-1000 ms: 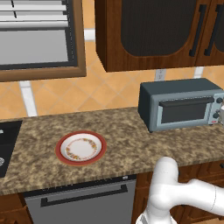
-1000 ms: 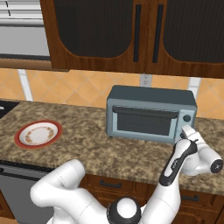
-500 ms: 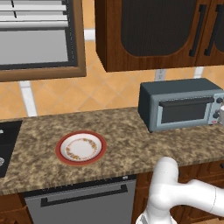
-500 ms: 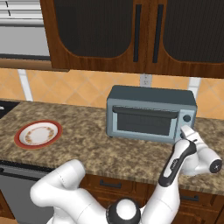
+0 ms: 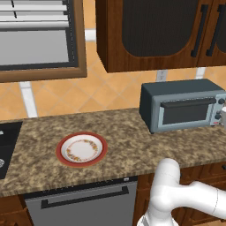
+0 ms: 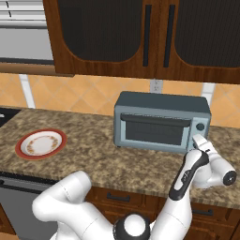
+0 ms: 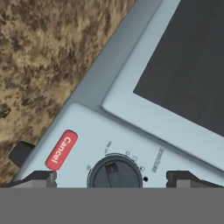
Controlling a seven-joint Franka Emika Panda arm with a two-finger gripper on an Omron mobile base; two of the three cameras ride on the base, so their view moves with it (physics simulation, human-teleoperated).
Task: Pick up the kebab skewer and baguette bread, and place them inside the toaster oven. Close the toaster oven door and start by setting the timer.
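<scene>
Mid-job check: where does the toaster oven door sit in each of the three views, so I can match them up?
Left base view: toaster oven door, right of centre, shut, facing the camera.
Right base view: door, centre-right, shut, just left of the gripper.
Hand view: door, tilted, fills the upper right.
Shared landmark: the speckled counter under the oven.

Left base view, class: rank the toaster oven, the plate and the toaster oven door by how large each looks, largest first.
1. Toaster oven, the whole box.
2. Toaster oven door, the shut glass front, part of that box.
3. Plate: close to the door in apparent size and nearer the camera, so places two and three are unsure.
</scene>
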